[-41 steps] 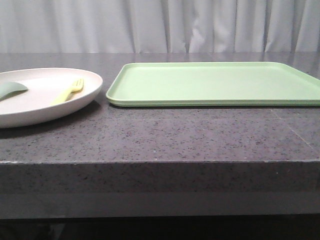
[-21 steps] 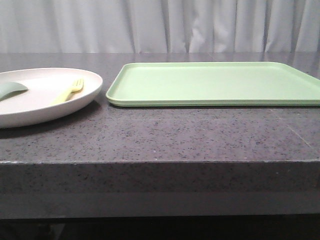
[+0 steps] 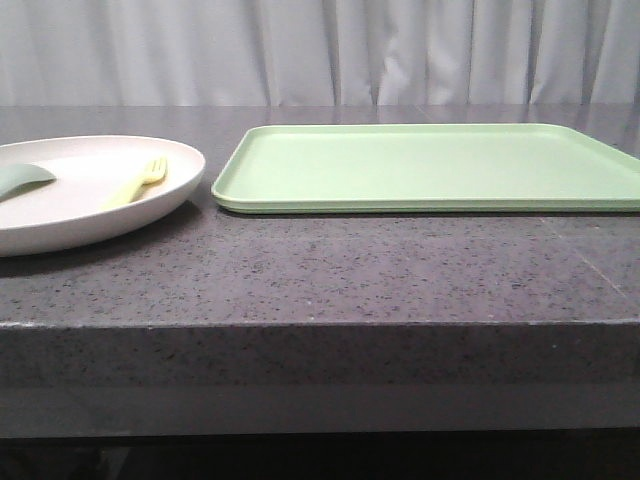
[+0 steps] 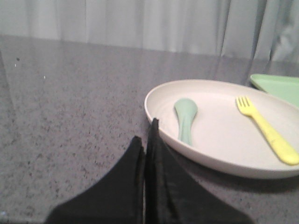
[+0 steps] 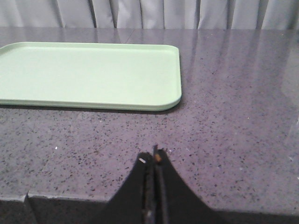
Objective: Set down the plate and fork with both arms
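Note:
The pale pinkish-white plate (image 3: 60, 215) sits at the left of the dark stone table, and shows in the left wrist view (image 4: 219, 154) too. The yellow fork (image 3: 137, 182) lies in it, seen also in the left wrist view (image 4: 267, 136), beside a grey-green spoon (image 4: 186, 117). My left gripper (image 4: 145, 135) is shut and empty, its tips just outside the plate's near rim. My right gripper (image 5: 153, 156) is shut and empty above the table's front edge, in front of the tray's right corner. Neither gripper shows in the front view.
A rectangular light-green tray (image 3: 425, 165) lies empty at the centre and right of the table, close beside the plate; it shows in the right wrist view (image 5: 88, 74) as well. The table's front edge (image 3: 320, 322) runs across. A grey curtain hangs behind.

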Controlling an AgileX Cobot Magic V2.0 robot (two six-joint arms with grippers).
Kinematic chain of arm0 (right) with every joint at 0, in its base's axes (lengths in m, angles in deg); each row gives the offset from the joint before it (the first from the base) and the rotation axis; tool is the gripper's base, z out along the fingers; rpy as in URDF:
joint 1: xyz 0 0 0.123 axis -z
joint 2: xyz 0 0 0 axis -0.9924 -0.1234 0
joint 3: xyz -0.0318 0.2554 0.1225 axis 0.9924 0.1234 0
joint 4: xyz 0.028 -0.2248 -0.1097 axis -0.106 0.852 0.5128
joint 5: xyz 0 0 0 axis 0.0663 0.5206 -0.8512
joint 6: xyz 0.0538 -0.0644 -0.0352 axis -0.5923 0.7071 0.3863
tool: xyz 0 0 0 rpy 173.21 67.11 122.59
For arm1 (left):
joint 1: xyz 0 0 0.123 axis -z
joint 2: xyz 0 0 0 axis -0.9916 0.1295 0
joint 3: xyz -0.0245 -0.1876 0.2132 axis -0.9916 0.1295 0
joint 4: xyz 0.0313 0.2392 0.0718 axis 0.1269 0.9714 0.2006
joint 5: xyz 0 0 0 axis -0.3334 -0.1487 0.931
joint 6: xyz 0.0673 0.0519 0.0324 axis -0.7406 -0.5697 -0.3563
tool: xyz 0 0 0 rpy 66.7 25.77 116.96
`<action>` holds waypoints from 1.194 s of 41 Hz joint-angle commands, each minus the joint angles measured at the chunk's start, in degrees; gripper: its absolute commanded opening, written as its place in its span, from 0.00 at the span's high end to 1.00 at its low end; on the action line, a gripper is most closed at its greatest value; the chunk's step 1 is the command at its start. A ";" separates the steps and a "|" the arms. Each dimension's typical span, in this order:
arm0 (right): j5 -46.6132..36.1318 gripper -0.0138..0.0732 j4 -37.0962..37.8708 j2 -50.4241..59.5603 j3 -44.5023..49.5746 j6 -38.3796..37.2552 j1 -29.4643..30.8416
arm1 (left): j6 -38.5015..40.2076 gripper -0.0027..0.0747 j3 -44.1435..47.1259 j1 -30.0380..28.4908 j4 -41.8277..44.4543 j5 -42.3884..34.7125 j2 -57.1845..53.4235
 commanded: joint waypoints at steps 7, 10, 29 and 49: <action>-7.62 0.98 0.61 1.00 -1.49 0.54 0.16 | 0.30 0.99 -0.32 0.38 0.00 -17.88 -1.01; -6.64 0.98 0.61 1.00 -3.58 0.49 0.16 | 0.30 0.99 -1.79 0.38 0.00 -16.93 -0.78; 7.00 0.97 0.61 -17.35 -30.48 0.12 0.16 | 0.30 0.99 -25.59 0.38 1.71 -1.78 22.36; 6.78 0.85 0.61 -32.89 -36.58 0.12 0.16 | 0.30 0.83 -30.80 0.38 1.97 -2.83 34.82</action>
